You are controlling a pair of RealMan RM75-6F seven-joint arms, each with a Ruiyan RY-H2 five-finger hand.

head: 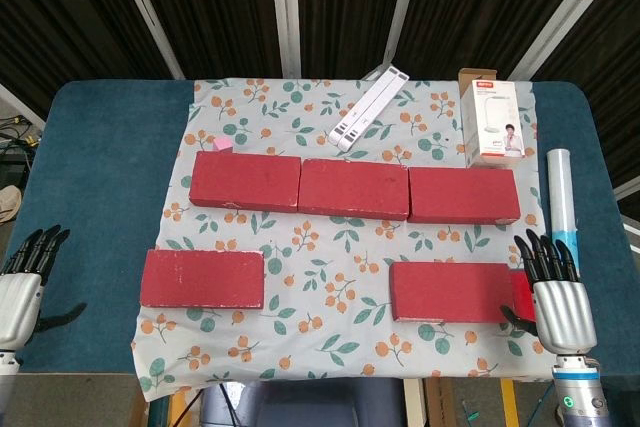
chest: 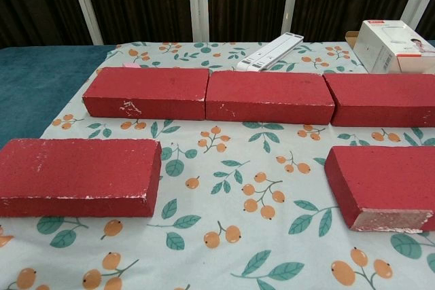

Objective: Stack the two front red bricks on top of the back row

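Front red bricks, head view: your two bricks, left (head: 203,278) and right (head: 452,291), lie flat near you, long axes running left-right, parallel to the back row (head: 353,188).
Right hand (head: 556,292): fingers spread, holding nothing, its thumb at the right brick's end, likely to grasp it.
Left hand (head: 22,287): open, well apart.
Chest view: neither hand shows; both bricks (chest: 78,176) (chest: 384,183) remain unstacked.
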